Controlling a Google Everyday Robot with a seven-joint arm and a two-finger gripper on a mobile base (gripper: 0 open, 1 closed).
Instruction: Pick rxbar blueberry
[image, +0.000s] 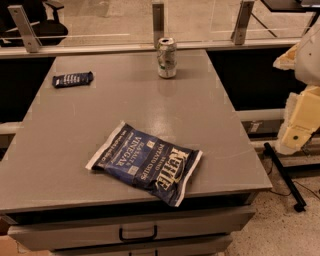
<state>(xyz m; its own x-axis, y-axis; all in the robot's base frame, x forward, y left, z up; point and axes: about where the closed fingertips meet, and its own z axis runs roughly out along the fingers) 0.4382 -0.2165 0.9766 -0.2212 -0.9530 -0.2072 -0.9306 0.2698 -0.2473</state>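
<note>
The rxbar blueberry (73, 79) is seen flat on the tabletop (210, 115), well left of the can (167, 57), untouched. The end effector (299, 117) is held far right of the can; it is open. Nothing is judged done yet: approach, grasp and lift remain.

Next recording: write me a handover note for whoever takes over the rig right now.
Gripper: open, in view at the right edge, beside the table.
Rxbar: lying flat at the table's far left, apart from the can and chip bag.
Done: nothing yet.
Left: reach across to the rxbar, grasp it, lift.
</note>
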